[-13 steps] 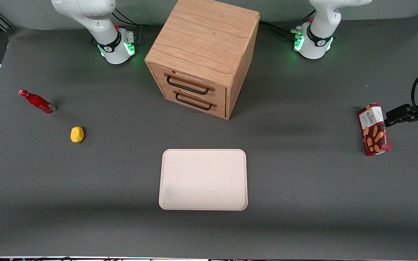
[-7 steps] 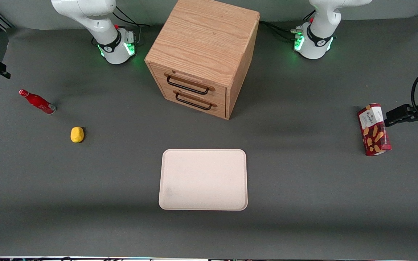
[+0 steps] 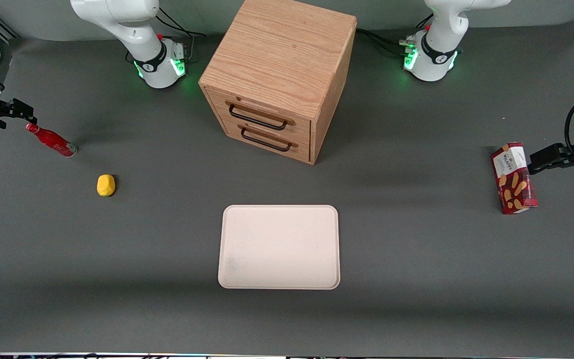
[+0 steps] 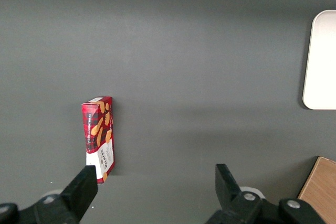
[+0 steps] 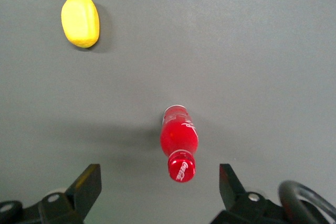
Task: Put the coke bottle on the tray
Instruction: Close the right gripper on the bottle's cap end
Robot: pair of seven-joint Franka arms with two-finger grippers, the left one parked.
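Note:
The coke bottle (image 3: pixel 50 139) is slim, all red with a red cap, and stands upright on the grey table toward the working arm's end. The right wrist view looks down on the coke bottle (image 5: pixel 179 139) and its lettered cap. My gripper (image 3: pixel 20 112) hovers well above the cap. In the wrist view the gripper (image 5: pixel 159 178) is open wide, with the cap below the gap between its fingers (image 5: pixel 88 181) and touching neither. The cream-pink tray (image 3: pixel 279 247) lies flat, nearer the front camera than the cabinet, with nothing on it.
A small yellow lump (image 3: pixel 106 185) lies on the table beside the bottle, nearer the front camera; the wrist view shows the lump (image 5: pixel 80 20) too. The oak two-drawer cabinet (image 3: pixel 279 75) stands mid-table. A red snack box (image 3: pixel 513 178) lies toward the parked arm's end.
My gripper has come into the front view from the table's edge and moved in over the bottle's cap. The bottle, tray and other things have not moved.

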